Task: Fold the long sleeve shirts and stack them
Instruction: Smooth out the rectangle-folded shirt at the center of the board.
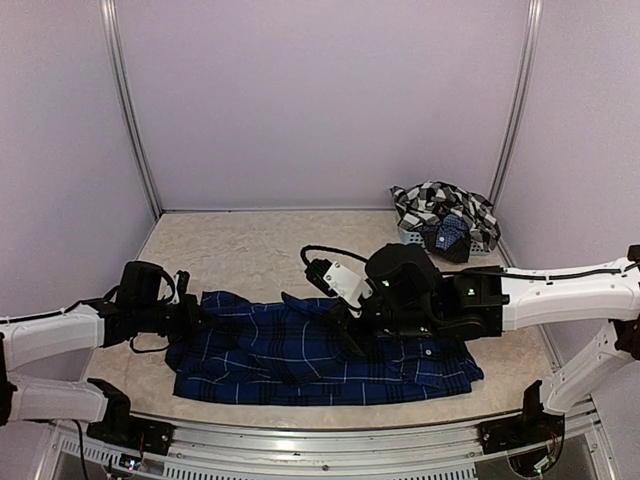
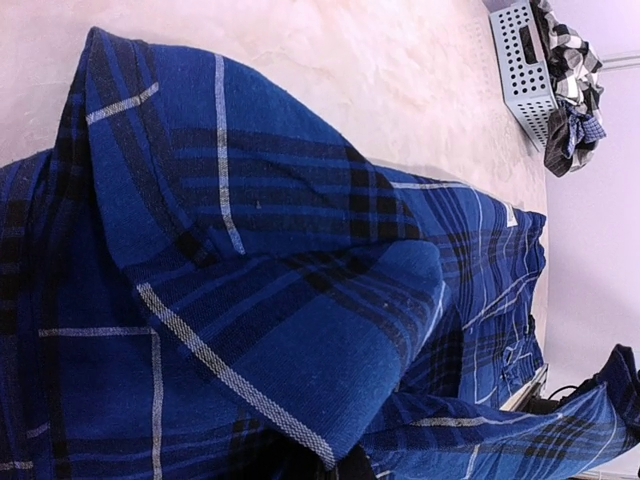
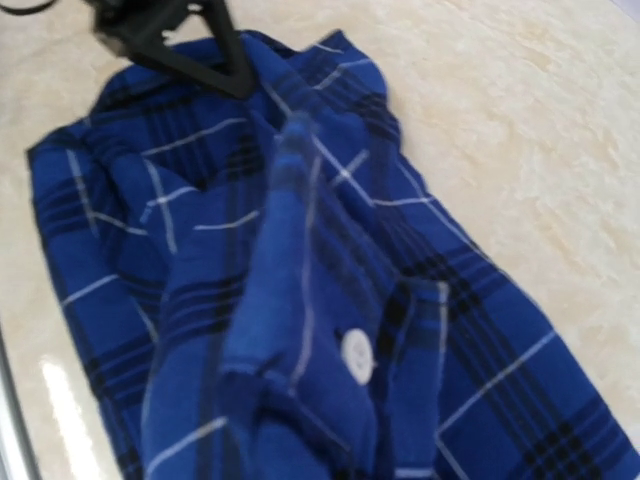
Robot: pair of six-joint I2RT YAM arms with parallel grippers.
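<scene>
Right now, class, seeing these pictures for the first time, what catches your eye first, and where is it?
The navy blue plaid shirt stands out, spread across the near half of the pale table. The left gripper pinches cloth at its left edge and the right gripper pinches a fold near its middle. At the far right, a black-and-white checked shirt spills from a mesh basket.

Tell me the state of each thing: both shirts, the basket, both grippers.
navy blue shirt: spread on the table, rumpled
checked shirt: crumpled, heaped over the basket
basket: far right, mostly covered
left gripper: jaws shut on the navy blue shirt's left edge
right gripper: jaws shut on its middle
</scene>
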